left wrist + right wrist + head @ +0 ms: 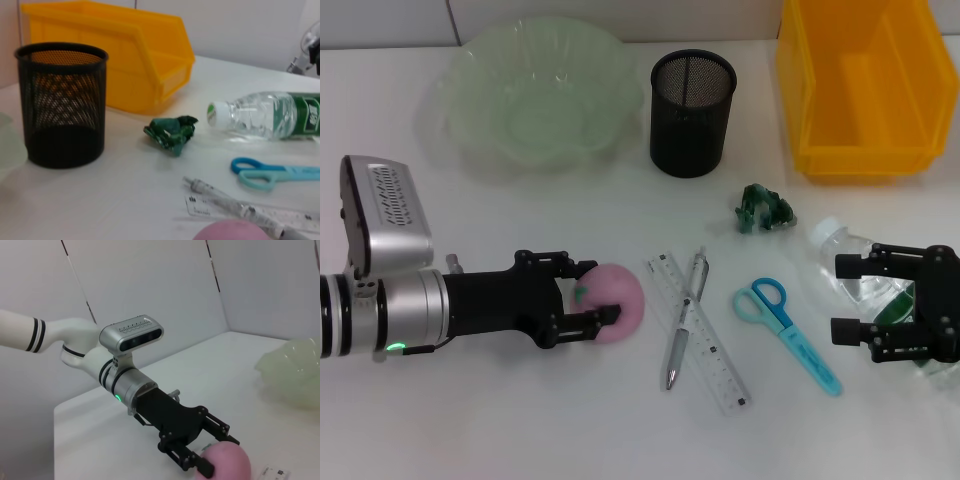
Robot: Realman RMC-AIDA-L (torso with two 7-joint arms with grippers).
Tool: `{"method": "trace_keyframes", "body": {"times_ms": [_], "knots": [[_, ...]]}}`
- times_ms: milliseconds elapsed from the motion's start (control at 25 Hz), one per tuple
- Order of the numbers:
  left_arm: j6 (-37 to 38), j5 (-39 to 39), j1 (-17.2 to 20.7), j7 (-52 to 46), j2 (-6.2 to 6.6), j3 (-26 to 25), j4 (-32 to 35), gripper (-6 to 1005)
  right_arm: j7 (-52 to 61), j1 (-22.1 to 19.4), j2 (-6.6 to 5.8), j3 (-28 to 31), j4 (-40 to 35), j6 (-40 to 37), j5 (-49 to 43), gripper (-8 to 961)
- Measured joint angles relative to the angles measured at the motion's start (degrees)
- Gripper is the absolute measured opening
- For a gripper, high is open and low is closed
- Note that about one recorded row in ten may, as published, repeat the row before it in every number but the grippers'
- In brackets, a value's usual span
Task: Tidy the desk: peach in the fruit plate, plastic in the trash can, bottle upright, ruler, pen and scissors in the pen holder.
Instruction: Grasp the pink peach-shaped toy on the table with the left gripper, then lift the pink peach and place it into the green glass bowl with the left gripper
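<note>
The pink peach (623, 300) rests on the white desk (500, 420). My left gripper (605, 292) is closing on it, one finger on each side, as the right wrist view also shows (216, 452). The clear bottle (830, 245) lies on its side at the right. Over it my right gripper (845, 298) hovers open. Crumpled green plastic (763, 210) lies beside the bottle's cap. The pen (683, 325) lies across the clear ruler (710, 350), and the blue scissors (785, 330) lie to their right.
Along the back stand the pale green fruit plate (620, 110), the black mesh pen holder (692, 115) and the yellow trash can (860, 150). All three look empty.
</note>
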Motion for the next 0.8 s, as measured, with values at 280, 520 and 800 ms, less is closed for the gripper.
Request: {"method": "trace_keyframes", "body": {"times_ms": [280, 520, 800], "knots": [[-0.7, -3.1, 0.1, -0.4, 0.01, 0.8, 0.1, 530, 0.0, -0.4, 0.0, 0.1, 0.0, 0.1, 0.0, 838], [5.5, -8.1, 0.6, -0.1, 0.45, -0.4, 2.3, 353, 0.1, -0.5, 0.0, 0.3, 0.1, 0.6, 0.0, 838], [5.7, -17.4, 0.1, 0.0, 0.48, -1.7, 6.9, 271, 0.3, -0.6, 0.0, 0.2, 0.1, 0.8, 0.0, 838]]}}
